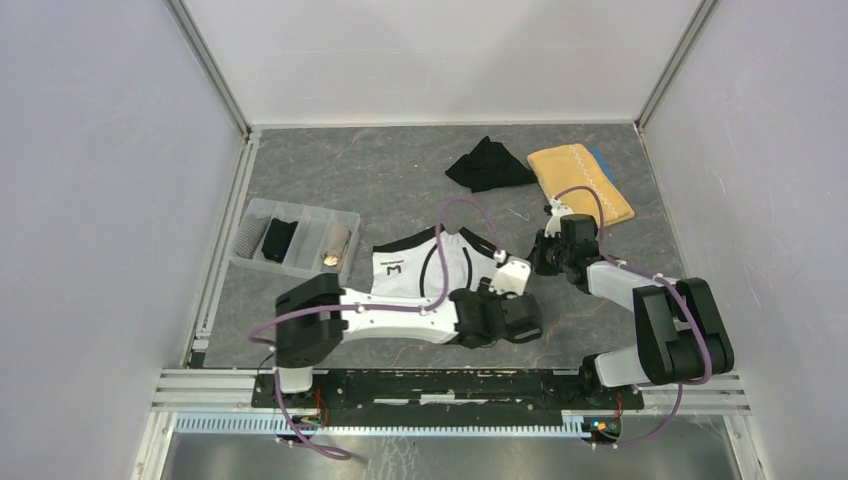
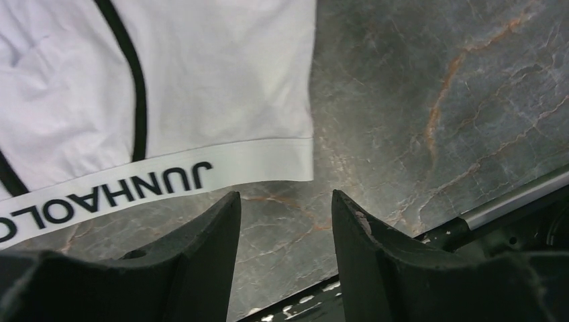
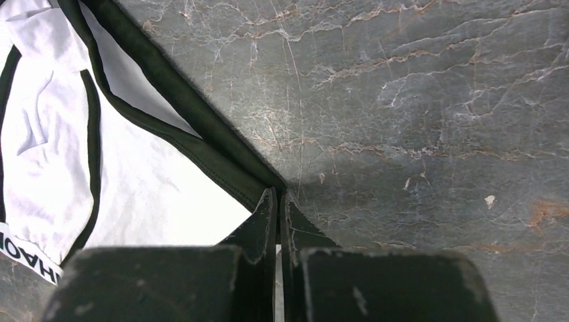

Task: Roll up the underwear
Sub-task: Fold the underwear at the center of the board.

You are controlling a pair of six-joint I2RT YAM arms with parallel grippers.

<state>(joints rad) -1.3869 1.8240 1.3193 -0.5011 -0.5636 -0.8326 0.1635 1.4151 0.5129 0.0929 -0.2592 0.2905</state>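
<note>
Tightly, right pincer (image 3: 280, 194) pinches white underwear (image 3: 154, 221) hem.

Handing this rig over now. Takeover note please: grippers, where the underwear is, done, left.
Left gripper: open, empty, at the waistband corner of the white underwear.
Right gripper: shut, seemingly pinching that garment's black-trimmed corner.
Done: striped roll, black roll and beige roll sit in the tray.
Left: white underwear lies flat, unrolled; black garment crumpled at the back beside the yellow towel.
</note>
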